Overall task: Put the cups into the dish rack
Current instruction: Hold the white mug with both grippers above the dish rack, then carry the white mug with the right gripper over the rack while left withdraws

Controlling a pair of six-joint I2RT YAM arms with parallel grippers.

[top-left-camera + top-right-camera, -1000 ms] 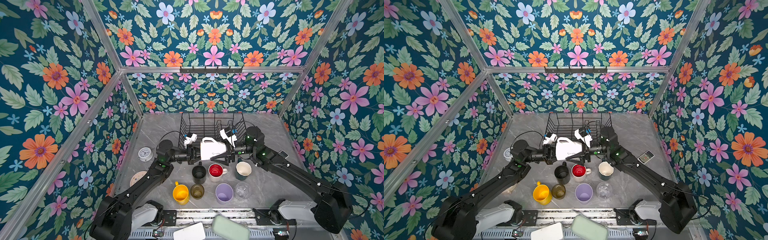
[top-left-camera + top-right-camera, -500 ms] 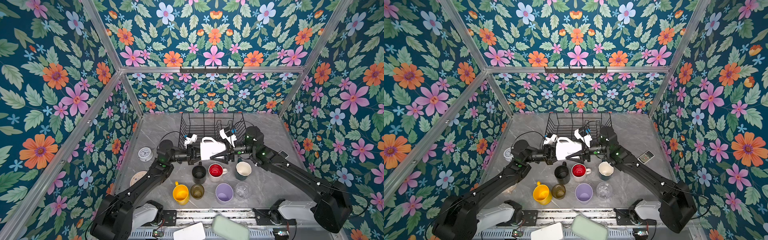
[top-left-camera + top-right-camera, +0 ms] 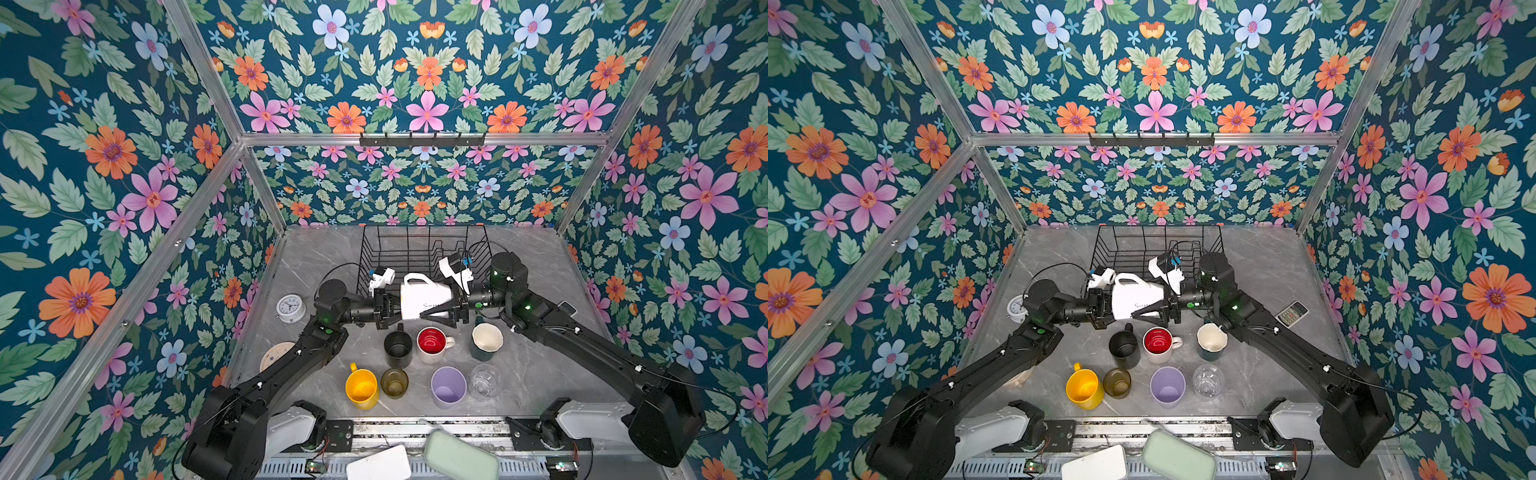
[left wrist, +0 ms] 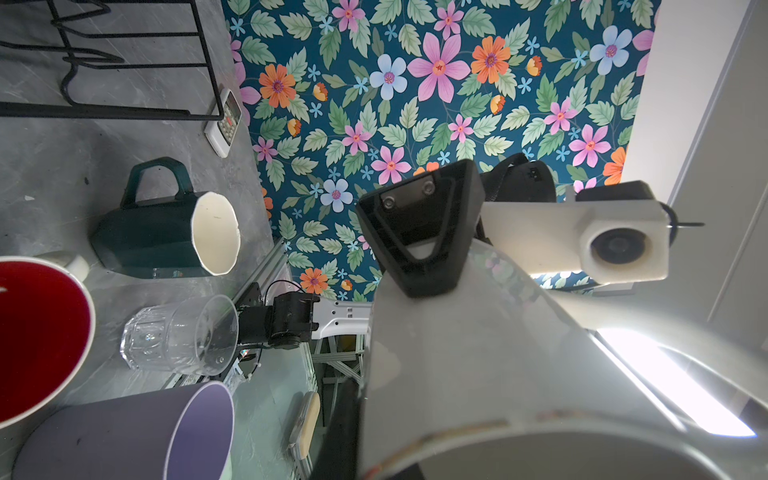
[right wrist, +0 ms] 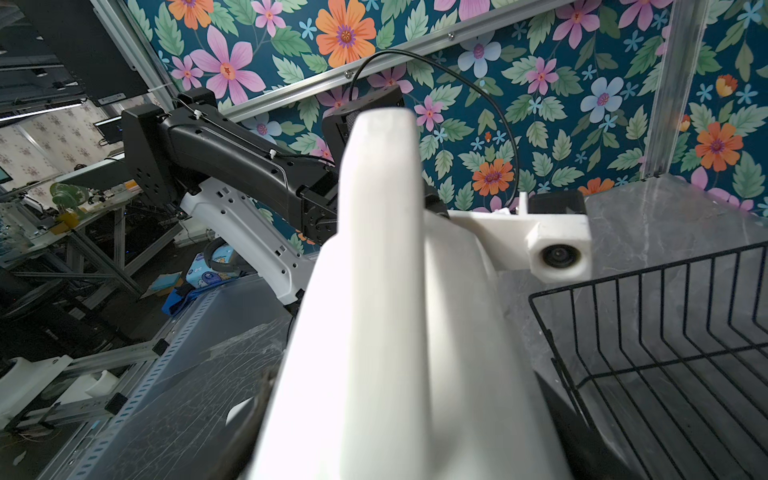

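The dish rack (image 3: 415, 226) stands at the back of the grey table, upper centre in both top views; only its own upright wire dividers stand inside it. The white mug (image 3: 424, 297) hangs in the air on its side just below the rack's near edge in the frame, handle up, above the table and outside the rack.

Seven other cups stand upright on the table in two rows below it. The nearer row to the rack has the black mug (image 3: 398, 348), the red-inside mug (image 3: 432, 341) and the teal mug (image 3: 485, 340) with its cream inside. The lower row has the yellow mug (image 3: 361, 386), the olive glass (image 3: 394, 382), the lilac tumbler (image 3: 448, 385) and the clear glass (image 3: 484, 380).

Both arms rise from the bottom edge of the frame and bend inward, so their wrists lie level and face each other at centre frame. The left gripper (image 3: 388, 306) is pinched tight on the mug's left end, where the left wrist view shows the rim close to the camera. The right gripper (image 3: 446, 304) straddles the mug's right end with its jaws wide. In the left wrist view, one of its fingers (image 4: 415, 237) lies flat against the mug's wall.
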